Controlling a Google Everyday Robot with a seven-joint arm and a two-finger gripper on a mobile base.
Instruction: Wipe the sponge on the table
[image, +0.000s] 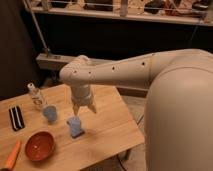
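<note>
The light-blue sponge (75, 126) stands on the wooden table (107, 130), near its middle. My gripper (84, 110) hangs just above and slightly right of the sponge, pointing down, with its two fingers spread open and nothing between them. The white arm reaches in from the right over the table.
A pale-blue cup (49, 113) sits left of the sponge, with a clear bottle (36, 95) behind it. A black-and-white striped object (17, 118) lies at the left edge. A reddish bowl (39, 145) and an orange carrot-like item (12, 156) sit at the front left.
</note>
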